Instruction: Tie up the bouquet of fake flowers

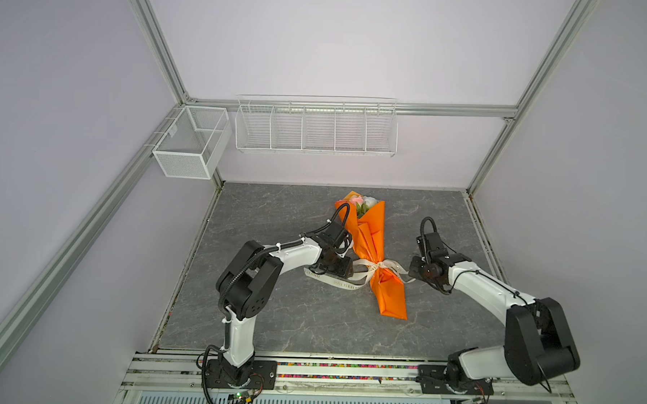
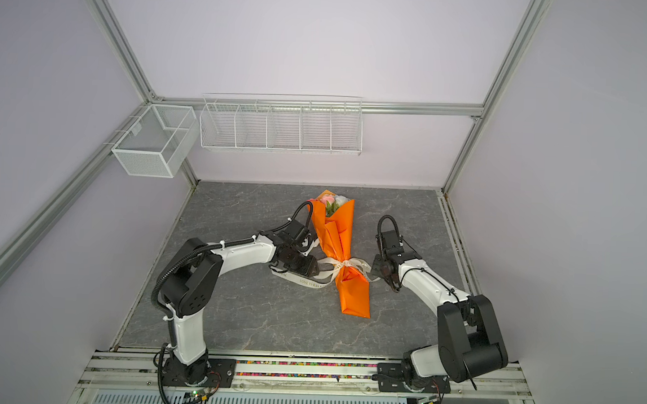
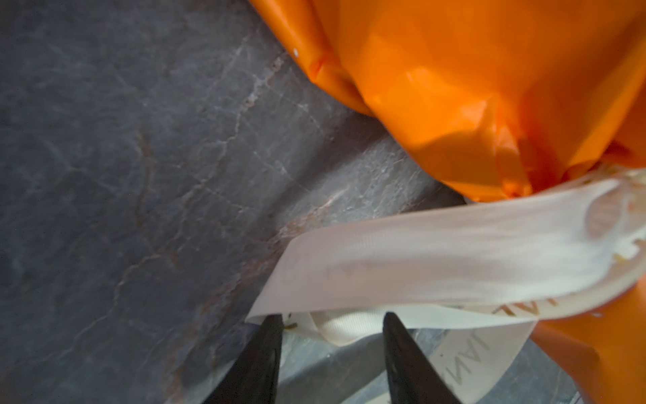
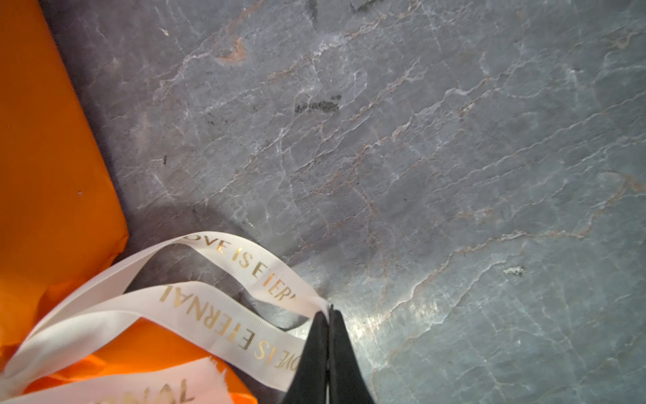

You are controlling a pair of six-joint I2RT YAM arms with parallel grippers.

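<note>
The bouquet (image 1: 370,246) is lying flat around the middle of the grey, marble-veined counter (image 1: 271,320), with its open mouth pointing far and its flat folded end pointing near and slightly right. Its wrap is showing as smooth, glossy bright orange paper with sharp creases, flaring wide at the far end and pinching into a narrow waist closer to the near end. The fake flowers (image 1: 364,203), small pink, cream and white rose heads with green leaves, are peeking out of the far mouth. A cream ribbon (image 4: 244,266), finely ribbed and printed with gold letters, is cinching the waist and trailing out to both sides in loops and tails.

The left claw (image 3: 332,316) is sitting low at the left of the waist with its dark tapered fingers standing apart. A loose fold of ribbon is lying across the gap at their tips, and I cannot tell whether it is touching them. The right claw (image 4: 328,311) is sitting at the right of the waist with its fingers pressed together, pinching the end of a ribbon loop that is running back to the paper
</note>
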